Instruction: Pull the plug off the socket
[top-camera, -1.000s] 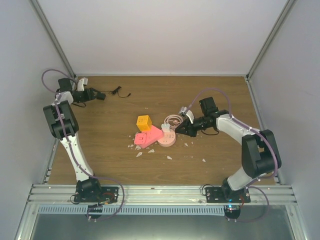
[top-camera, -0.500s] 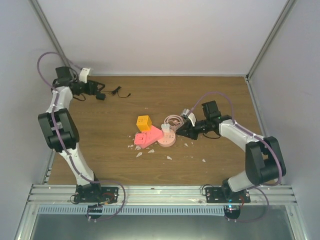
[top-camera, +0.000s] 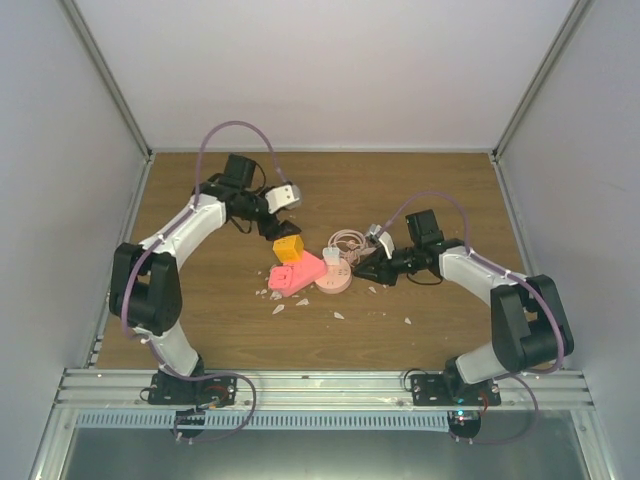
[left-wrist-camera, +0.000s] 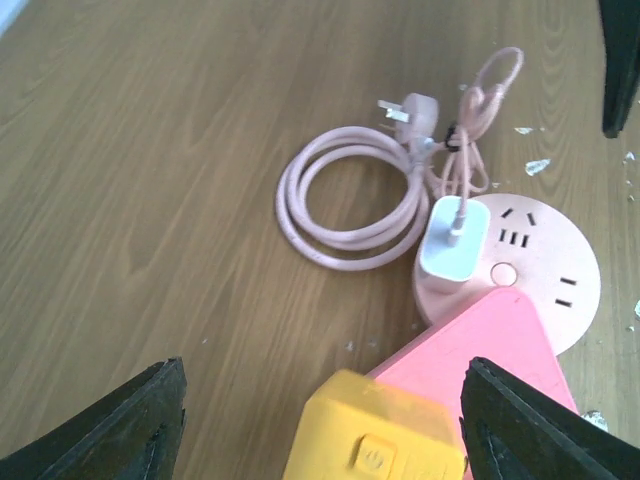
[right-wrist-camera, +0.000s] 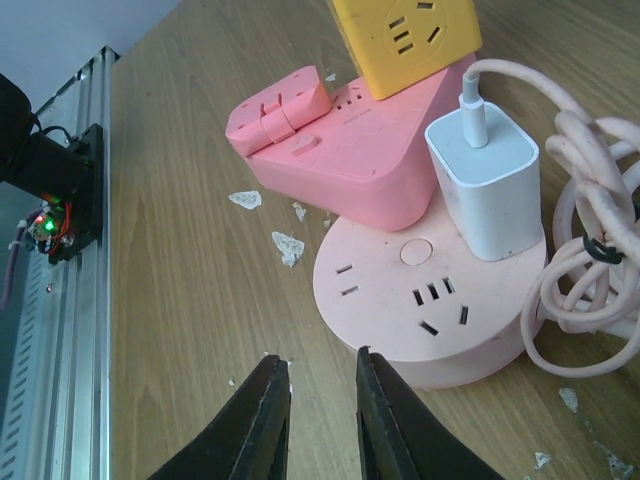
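Observation:
A flat bright pink triangle lies mid-table. On it stand a yellow cube (top-camera: 288, 245) and a small pink block (right-wrist-camera: 283, 105). A white plug (right-wrist-camera: 485, 190) on a pale pink cable stands in the socket, a round pale pink disc (right-wrist-camera: 440, 320) that touches the triangle. My left gripper (left-wrist-camera: 322, 420) hangs open above the yellow cube (left-wrist-camera: 380, 430), holding nothing. My right gripper (right-wrist-camera: 322, 375) sits just to the right of the disc, open by a narrow gap and empty.
The coiled pink cable (left-wrist-camera: 350, 200) with its own three-pin plug lies behind the disc. White chips (top-camera: 338, 315) are scattered on the wood in front of the pink pieces. Grey walls close in the table on three sides.
My left arm has swung from the far left corner to above the yellow cube, its jaws wider. The right gripper has drawn back slightly from the disc and parted a little.

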